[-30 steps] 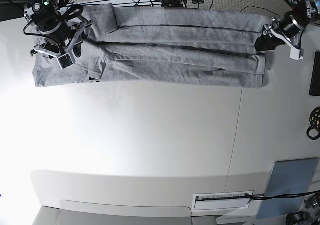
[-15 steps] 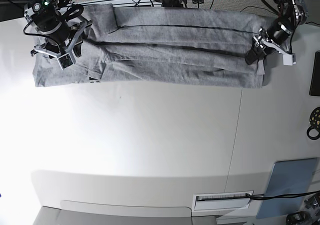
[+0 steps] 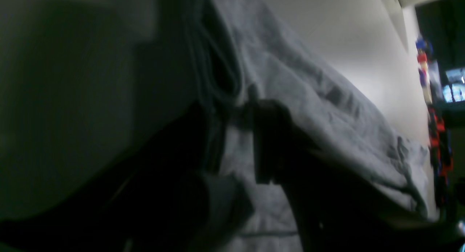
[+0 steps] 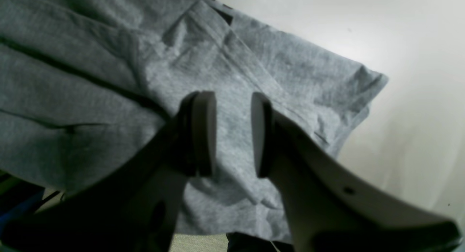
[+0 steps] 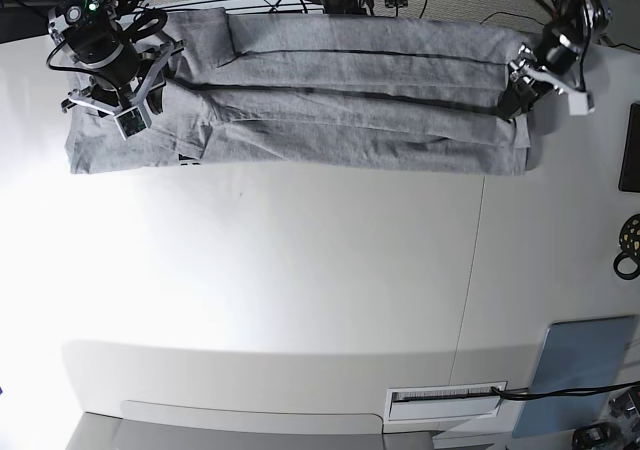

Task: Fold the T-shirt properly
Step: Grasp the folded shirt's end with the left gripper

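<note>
The heather-grey T-shirt lies as a long folded strip across the far side of the white table. My left gripper is at its right end. In the left wrist view, which is dark and blurred, this gripper has its fingers apart on either side of the stacked fabric edges. My right gripper hovers over the shirt's left end. In the right wrist view it is open above a creased sleeve area of the T-shirt, holding nothing.
A black device sits at the right edge, with a black ring below it. A blue-grey pad and a white labelled strip lie near the front right. Cables run behind the table's far edge.
My left gripper moved in from the right onto the shirt's right end, shifted slightly toward the far side, and its jaws narrowed. The right arm has not moved.
</note>
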`<state>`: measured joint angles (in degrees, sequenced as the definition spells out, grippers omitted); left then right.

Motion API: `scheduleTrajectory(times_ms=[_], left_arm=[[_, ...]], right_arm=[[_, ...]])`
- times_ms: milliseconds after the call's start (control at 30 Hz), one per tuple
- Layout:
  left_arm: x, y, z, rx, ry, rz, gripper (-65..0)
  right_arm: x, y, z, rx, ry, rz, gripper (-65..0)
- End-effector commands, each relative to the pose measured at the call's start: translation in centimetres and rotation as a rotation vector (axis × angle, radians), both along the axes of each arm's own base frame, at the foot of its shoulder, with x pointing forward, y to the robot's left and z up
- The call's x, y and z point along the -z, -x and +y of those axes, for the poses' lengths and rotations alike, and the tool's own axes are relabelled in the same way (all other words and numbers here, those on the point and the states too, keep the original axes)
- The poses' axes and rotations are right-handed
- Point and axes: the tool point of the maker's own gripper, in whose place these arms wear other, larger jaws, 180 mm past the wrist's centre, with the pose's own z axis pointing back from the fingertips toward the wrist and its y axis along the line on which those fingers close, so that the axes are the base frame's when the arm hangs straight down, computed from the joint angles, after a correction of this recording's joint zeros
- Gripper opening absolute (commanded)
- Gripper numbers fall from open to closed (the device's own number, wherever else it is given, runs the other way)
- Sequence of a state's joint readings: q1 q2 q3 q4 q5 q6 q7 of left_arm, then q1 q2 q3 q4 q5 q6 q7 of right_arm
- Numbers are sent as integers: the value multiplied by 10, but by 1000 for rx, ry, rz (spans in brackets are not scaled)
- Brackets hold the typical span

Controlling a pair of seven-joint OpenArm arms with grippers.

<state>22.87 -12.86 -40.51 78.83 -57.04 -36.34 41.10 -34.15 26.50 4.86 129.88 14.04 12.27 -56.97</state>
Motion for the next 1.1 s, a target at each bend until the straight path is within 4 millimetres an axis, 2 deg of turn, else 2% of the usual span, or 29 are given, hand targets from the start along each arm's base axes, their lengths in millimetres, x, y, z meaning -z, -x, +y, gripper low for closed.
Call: scheduleTrajectory(times_ms=[0,133,433,667,700,767,833,933,1067], left_arm=[[-2,3,6,-4,-23,0,-457],[-4,2,9,-22,-26,-20,-521],[-12,-18,6,-28,-16,-64,-521],[-4,-16,-4,-49,25,-58,-521],[-2,-15,-5,-55,22,-56,-536],[0,-15,-3,-73,-9,-62,-644],[-1,-15,4,-105,-35,-81,-650],[-12,-17,13,-150,-41,-148,-650],[-34,-20,9,-143,3,-242,-650]], right_arm=[[-8,-4,1,-14,4,-31,-480],[-8,-4,1,-14,4,-31,-480],[-7,-3,0,-11,8,-23,-480],[-7,-3,0,-10,8,-20,-480],[-7,-3,0,-10,8,-20,-480],[-7,-3,0,-10,9,-20,-480],[-7,-3,-1,-10,12,-20,-480],[-7,-3,-3,-9,29,-22,-480],[-8,-4,-5,-8,39,-26,-480]])
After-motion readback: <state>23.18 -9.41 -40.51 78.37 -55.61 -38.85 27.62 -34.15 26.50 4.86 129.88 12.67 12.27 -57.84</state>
